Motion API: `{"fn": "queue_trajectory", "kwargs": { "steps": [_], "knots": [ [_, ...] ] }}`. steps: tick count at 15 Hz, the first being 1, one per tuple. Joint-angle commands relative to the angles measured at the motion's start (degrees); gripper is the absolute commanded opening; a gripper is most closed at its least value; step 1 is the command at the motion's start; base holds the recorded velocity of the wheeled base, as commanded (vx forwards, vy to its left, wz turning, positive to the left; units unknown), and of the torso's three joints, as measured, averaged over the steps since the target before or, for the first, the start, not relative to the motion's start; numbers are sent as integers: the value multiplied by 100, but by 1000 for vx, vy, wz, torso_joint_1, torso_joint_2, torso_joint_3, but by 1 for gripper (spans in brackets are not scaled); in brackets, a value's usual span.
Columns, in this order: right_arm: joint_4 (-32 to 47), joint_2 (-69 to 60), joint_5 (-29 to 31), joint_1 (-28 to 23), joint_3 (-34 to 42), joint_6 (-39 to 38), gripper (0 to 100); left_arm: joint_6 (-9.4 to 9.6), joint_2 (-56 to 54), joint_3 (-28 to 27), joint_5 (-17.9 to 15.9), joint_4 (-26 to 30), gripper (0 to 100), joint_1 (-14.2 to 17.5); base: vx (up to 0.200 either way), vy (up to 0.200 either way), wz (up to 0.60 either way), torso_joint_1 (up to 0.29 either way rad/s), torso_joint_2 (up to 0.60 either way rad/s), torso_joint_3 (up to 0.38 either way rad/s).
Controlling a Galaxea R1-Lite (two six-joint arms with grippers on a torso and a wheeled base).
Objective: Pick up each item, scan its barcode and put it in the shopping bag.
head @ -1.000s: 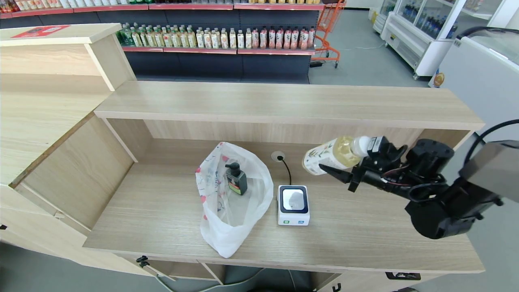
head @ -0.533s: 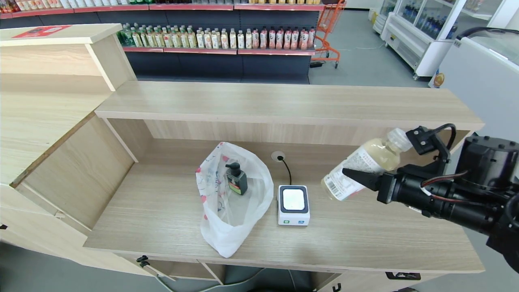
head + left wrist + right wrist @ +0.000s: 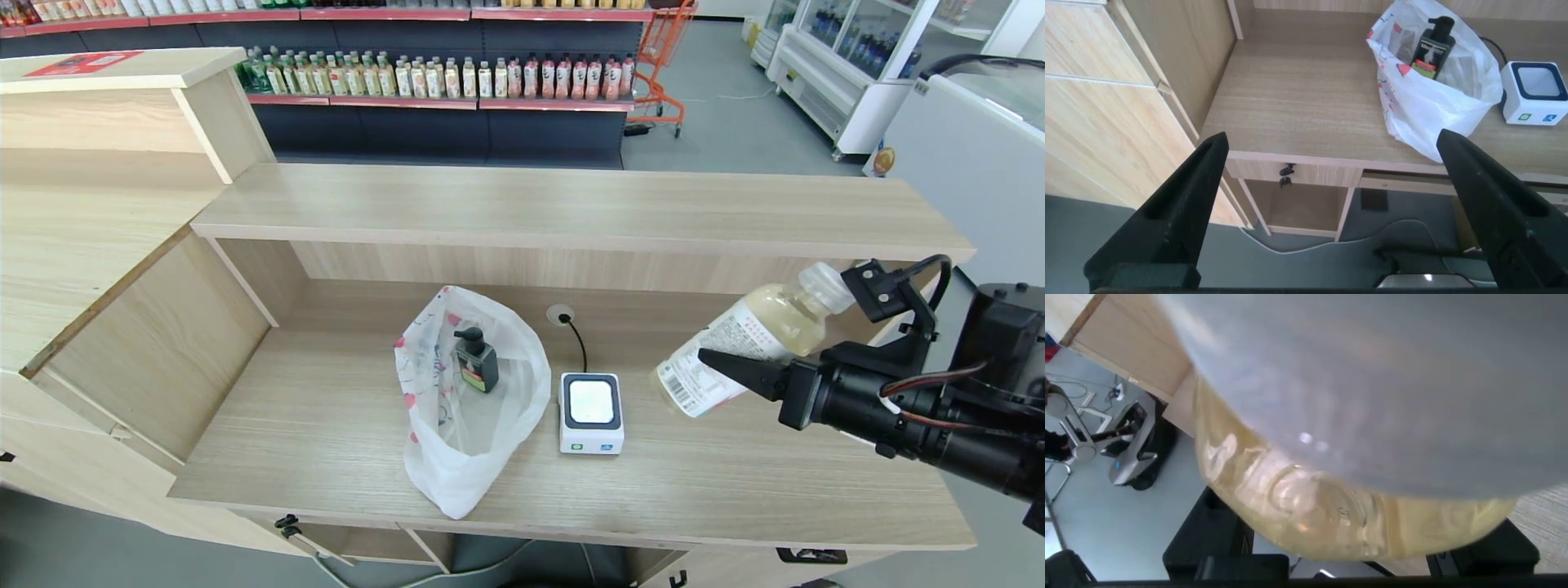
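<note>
- Right now my right gripper (image 3: 739, 359) is clenched on a bottle (image 3: 747, 339), holding it in the air over the right part of the counter (image 3: 326, 433).
- The bottle is clear plastic, round and smooth, filled with a pale yellow drink. It has a white printed label wrapped around its lower body and a pale cap.
- It is tilted: the cap points up and away to the right, and the base dips toward the scanner (image 3: 591, 412) but stays apart from it. A barcode shows on the label near the base.
- In the right wrist view the bottle (image 3: 1355, 482) sits right against the camera, glossy and rounded.
- One dark, pointed finger (image 3: 731, 369) lies across the near side of the label.
- The scanner is a small white box with rounded corners and a glassy dark-framed window on top. A thin black cable (image 3: 577, 343) runs from it to a round hole in the counter.
- The bag (image 3: 465, 457) lies just left of the scanner. It is thin, crinkled white plastic with red spots, and its mouth is open.
- A dark squarish pump bottle (image 3: 476, 361) stands inside the bag.
- My left gripper (image 3: 1331, 212) is released, with its flat dark fingers spread wide on nothing, near the front edge of the counter.
- The counter is pale wood-grain board, matte and flat.
</note>
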State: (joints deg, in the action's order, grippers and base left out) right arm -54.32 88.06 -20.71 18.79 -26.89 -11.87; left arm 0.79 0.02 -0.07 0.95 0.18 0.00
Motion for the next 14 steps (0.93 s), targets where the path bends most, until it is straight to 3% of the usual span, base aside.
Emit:
{"fn": "queue_trajectory", "kwargs": {
  "steps": [1,9,14],
  "knots": [
    [-8,0,-3,55,9,1,0,9,-2,-1,2,-1,100,0,0,200,0,2,7,2],
    [0,387,-21,565,-9,1,0,9,-2,-1,2,-1,100,0,0,200,0,-2,5,2],
    [-43,1275,23,644,-229,133,0,-27,-2,7,2,-1,100,0,0,0,0,0,0,0]
  ]
}}
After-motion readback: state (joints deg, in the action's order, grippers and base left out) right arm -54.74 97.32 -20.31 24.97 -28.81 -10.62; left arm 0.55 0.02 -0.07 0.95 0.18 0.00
